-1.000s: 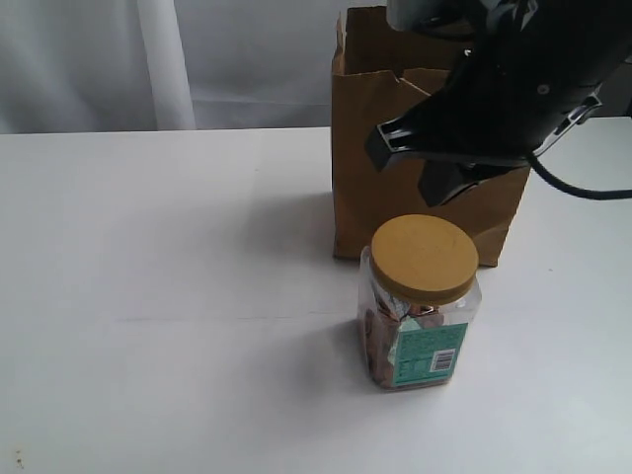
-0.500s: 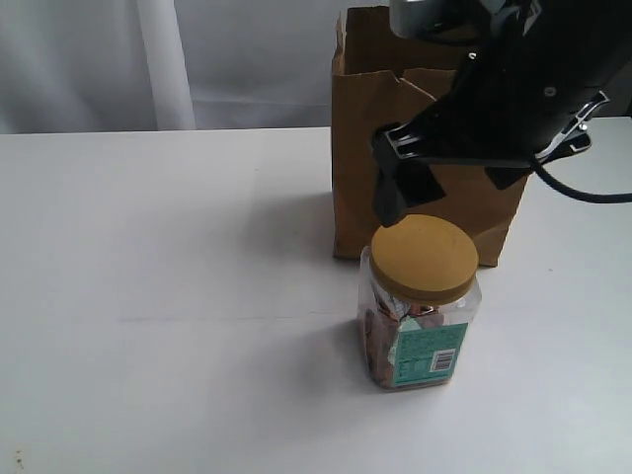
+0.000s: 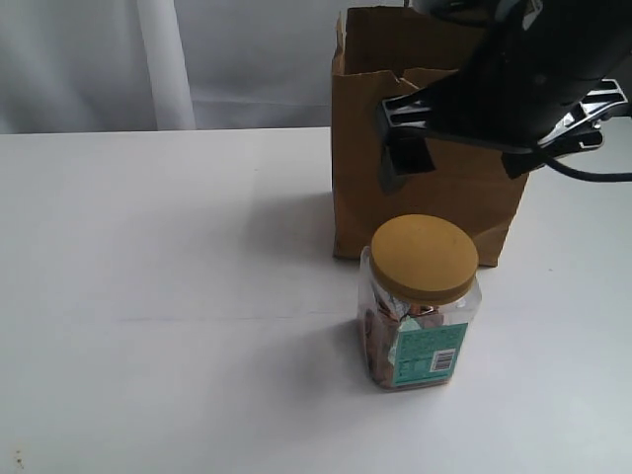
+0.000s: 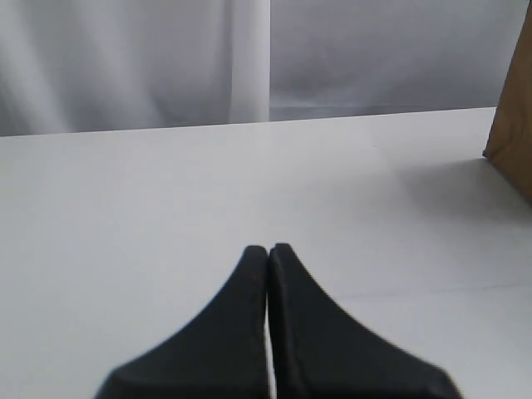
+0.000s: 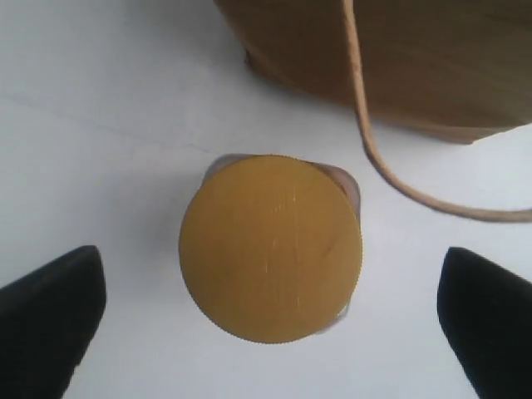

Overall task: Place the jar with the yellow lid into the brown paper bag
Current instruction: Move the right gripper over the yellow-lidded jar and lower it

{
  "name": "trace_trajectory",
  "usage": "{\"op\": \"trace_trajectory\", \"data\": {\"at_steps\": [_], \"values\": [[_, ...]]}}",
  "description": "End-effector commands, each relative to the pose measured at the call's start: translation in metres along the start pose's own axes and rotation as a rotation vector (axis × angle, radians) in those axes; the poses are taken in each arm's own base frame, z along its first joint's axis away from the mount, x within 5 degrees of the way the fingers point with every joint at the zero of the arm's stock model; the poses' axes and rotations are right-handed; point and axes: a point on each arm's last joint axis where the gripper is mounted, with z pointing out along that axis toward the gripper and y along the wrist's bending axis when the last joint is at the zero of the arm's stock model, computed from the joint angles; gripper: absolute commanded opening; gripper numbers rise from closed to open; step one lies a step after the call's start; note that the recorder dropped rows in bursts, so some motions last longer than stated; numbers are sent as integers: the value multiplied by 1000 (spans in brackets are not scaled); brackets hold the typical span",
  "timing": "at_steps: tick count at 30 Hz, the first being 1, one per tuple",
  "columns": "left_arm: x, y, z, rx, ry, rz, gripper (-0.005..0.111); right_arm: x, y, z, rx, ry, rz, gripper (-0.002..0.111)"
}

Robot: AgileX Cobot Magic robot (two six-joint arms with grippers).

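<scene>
The yellow-lidded jar (image 3: 420, 311) stands upright on the white table, just in front of the brown paper bag (image 3: 360, 197). My right gripper (image 3: 456, 170) hangs above the jar and in front of the bag, hiding much of the bag's upper part. In the right wrist view I look straight down on the jar's lid (image 5: 270, 247); the right gripper (image 5: 270, 259) is open wide, with a dark finger (image 5: 50, 312) on either side and well clear of the lid. The bag (image 5: 399, 50) and its loop handle (image 5: 374, 158) lie just beyond. My left gripper (image 4: 268, 251) is shut on nothing, low over the table.
The white table (image 3: 148, 247) stretches bare to the left of the jar and bag. A pale curtain (image 3: 168, 59) hangs behind its far edge. In the left wrist view a corner of the bag (image 4: 511, 137) shows at the side.
The right gripper has shifted a little and turned above the jar; its near finger moved clear of the lid's edge. Jar and bag have not moved.
</scene>
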Motion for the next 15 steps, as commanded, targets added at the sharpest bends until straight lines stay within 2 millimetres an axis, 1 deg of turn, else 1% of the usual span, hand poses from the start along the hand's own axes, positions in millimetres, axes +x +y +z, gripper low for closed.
{"op": "trace_trajectory", "data": {"at_steps": [1, 3, 5, 8, 11, 15], "values": [[-1, -1, 0, 8, -8, -6, 1, -4, 2, 0, -8, -37, 0, 105], [-1, -1, 0, 8, -8, -6, 1, -2, 4, 6, 4, 7, -10, 105], [-1, -1, 0, 8, -8, -6, 1, 1, 12, 15, 16, 58, -39, 105], [-1, -1, 0, 8, -8, -6, 1, 3, 23, 29, 46, 54, -78, 105], [-1, -1, 0, 8, -8, -6, 1, -1, 25, 39, 110, 28, -81, 105], [-1, -1, 0, 8, -8, -6, 1, -1, 25, 43, 116, 42, -71, 105]]}}
